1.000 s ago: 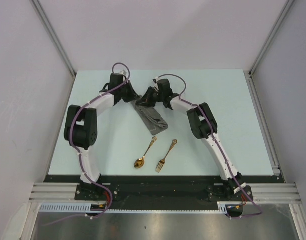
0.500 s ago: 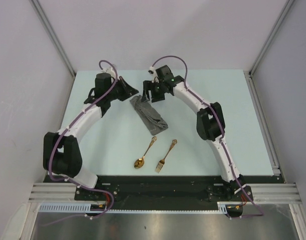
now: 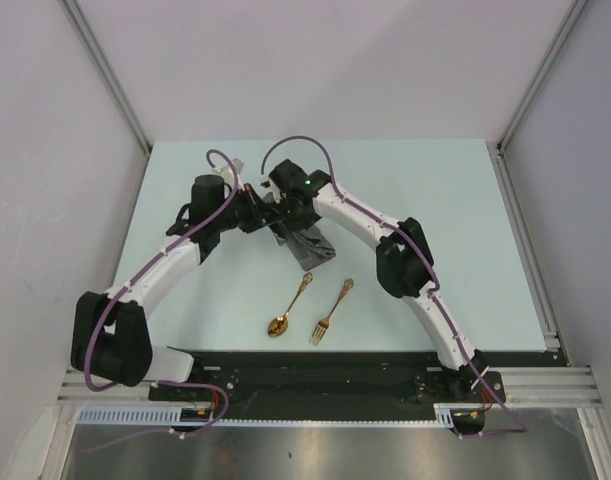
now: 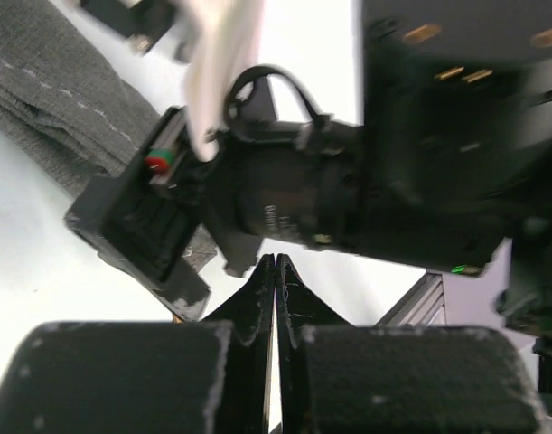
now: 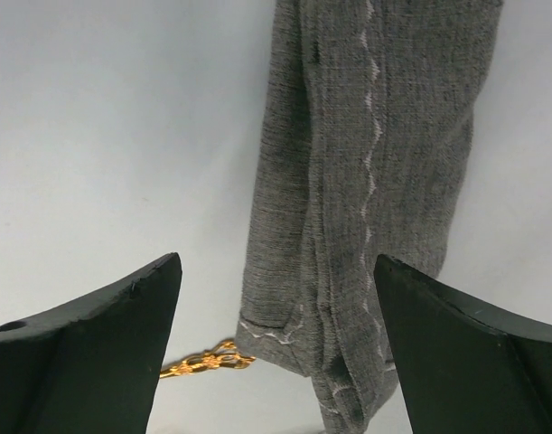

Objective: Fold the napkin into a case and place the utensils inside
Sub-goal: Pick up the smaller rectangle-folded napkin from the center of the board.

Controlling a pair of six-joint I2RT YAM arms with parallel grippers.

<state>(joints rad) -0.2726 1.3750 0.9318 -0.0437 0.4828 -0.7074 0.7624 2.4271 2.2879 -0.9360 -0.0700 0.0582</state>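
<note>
The napkin (image 3: 307,243) lies folded into a narrow dark grey case, running from the middle of the table toward the near right. My right gripper (image 3: 286,214) hovers over its far end, jaws wide open with nothing gripped. In the right wrist view the folded cloth (image 5: 375,181) hangs between and beyond the fingers (image 5: 104,344). My left gripper (image 3: 253,212) is shut and empty just left of the cloth's far end, its closed tips (image 4: 276,260) pointing at the right wrist. The gold spoon (image 3: 288,306) and fork (image 3: 331,311) lie near the front edge; the spoon's handle tip (image 5: 203,362) almost touches the cloth.
Pale table surface (image 3: 455,240) stretches to both sides, bounded by grey walls and a metal rail (image 3: 525,240) on the right. Both arms arch inward, and their wrists crowd together at the napkin's far end.
The right gripper has opened wide and swung left and nearer, over the napkin's far end. The left arm drew back leftward, then came in beside the cloth, staying shut.
</note>
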